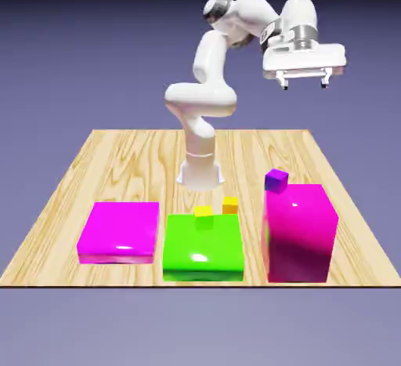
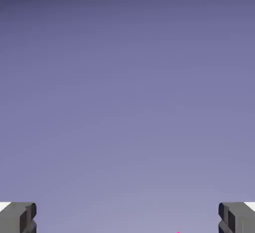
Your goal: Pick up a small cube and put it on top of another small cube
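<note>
The small cube is out of view in the hand view. My gripper (image 1: 305,82) hangs high above the table, toward the exterior view's right, above and behind the tall magenta block (image 1: 301,235). Its jaws stand wide apart with nothing between them. In the hand view the gripper (image 2: 127,222) shows only its two grey fingertips (image 2: 17,219) at the bottom corners, with plain backdrop between them. A tiny purple block (image 1: 276,179) sits on the tall magenta block's far left corner. A tiny yellow block (image 1: 203,215) rests at the far edge of the green block (image 1: 204,251).
A tiny orange block (image 1: 229,205) lies just behind the green block. A flat magenta block (image 1: 119,233) sits at the front left of the wooden table (image 1: 78,168). The robot's base (image 1: 200,170) stands at the table's far middle.
</note>
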